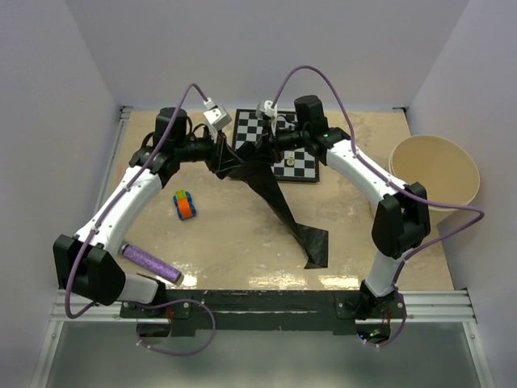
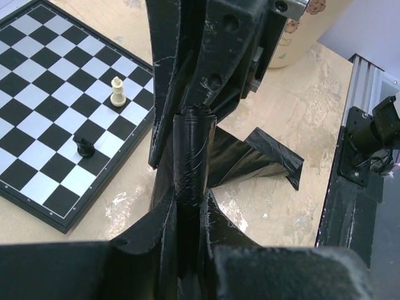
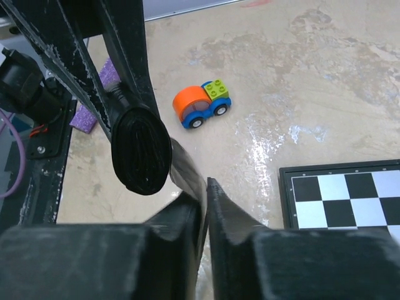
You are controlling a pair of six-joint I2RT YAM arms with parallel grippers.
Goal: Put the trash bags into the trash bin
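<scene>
The trash bags are a short black roll (image 2: 192, 150) with a glossy black sheet (image 1: 289, 217) unrolled from it, trailing down onto the table. My left gripper (image 2: 190, 201) is shut on the roll, held above the table by the chessboard's left edge (image 1: 226, 158). Seen end-on in the right wrist view, the roll (image 3: 141, 150) sits between the left arm's fingers (image 3: 128, 56). My right gripper (image 3: 205, 187) is shut on the film just beside the roll, over the chessboard (image 1: 271, 152). The cream trash bin (image 1: 434, 171) stands at the far right.
A chessboard (image 1: 303, 166) lies at the back with a white king (image 2: 116, 92) and a black pawn (image 2: 84, 145). An orange and blue toy car (image 1: 185, 204) sits left of centre. A purple textured roll (image 1: 151, 264) lies near the left arm's base.
</scene>
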